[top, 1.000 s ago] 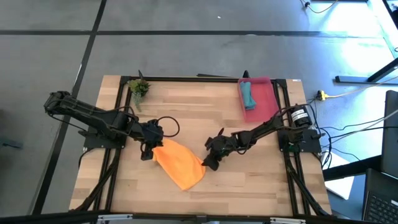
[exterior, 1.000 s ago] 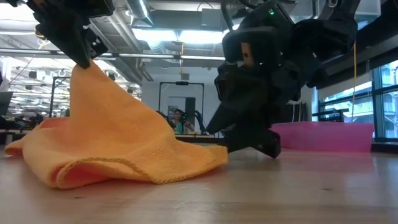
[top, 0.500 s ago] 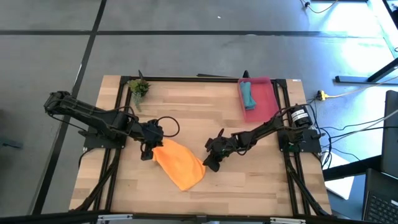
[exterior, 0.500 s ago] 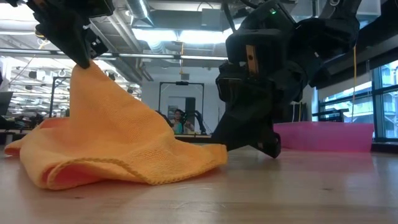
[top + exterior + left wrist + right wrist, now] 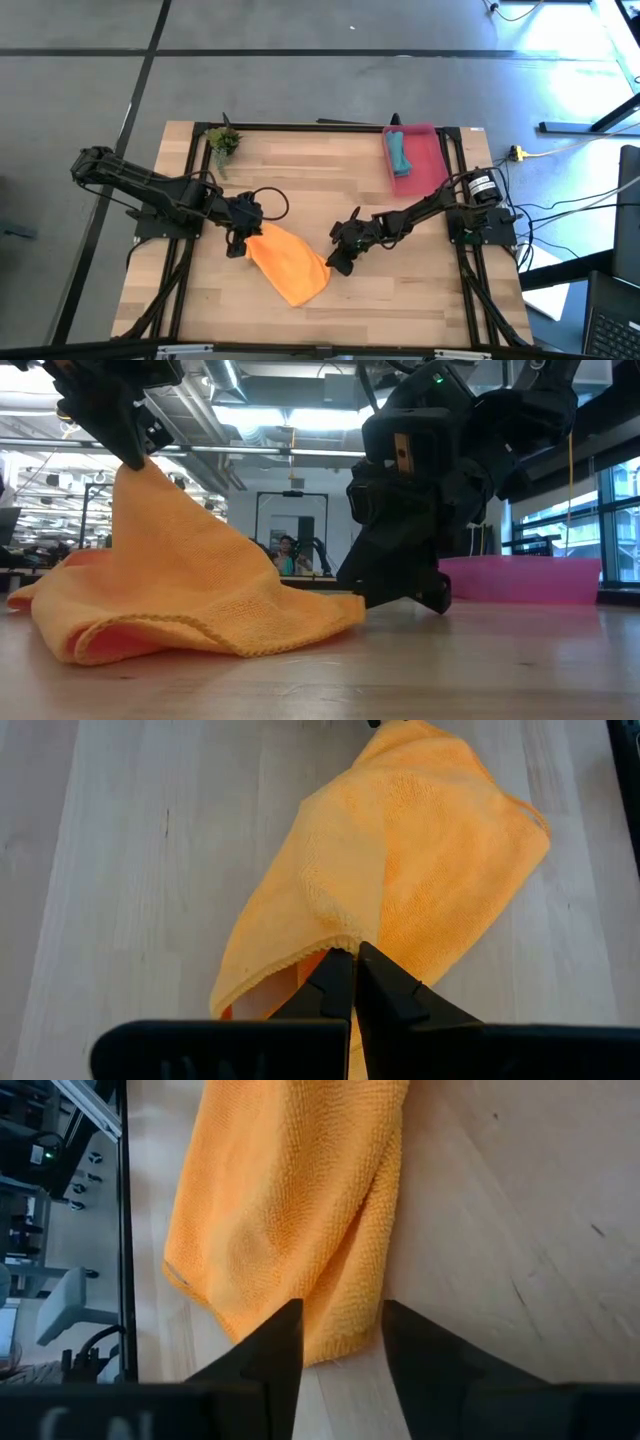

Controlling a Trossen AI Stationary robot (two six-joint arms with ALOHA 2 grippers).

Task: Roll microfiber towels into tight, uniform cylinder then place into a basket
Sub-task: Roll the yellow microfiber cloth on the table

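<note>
Pinching a raised corner of the orange towel point(image 5: 288, 263), our left gripper point(image 5: 241, 240) is clamped tight; our right gripper point(image 5: 336, 261), part-open and empty, sits just beyond the towel's far edge, its length running between them.

The wooden table point(image 5: 300, 170) sits in a black metal frame on a grey floor point(image 5: 300, 85) crossed by dark lines. Cables point(image 5: 560, 215) trail off one side of it, near a pale sheet point(image 5: 548, 298) lying on the floor. Looking level across the tabletop, I see an open workshop hall: exposed ducts and pipes point(image 5: 250, 400) under the ceiling, strip lights point(image 5: 300, 418) glowing, and tall windows point(image 5: 620, 510) letting in daylight. Far back, a person point(image 5: 288, 552) sits before a dark framed panel point(image 5: 290, 525).
</note>
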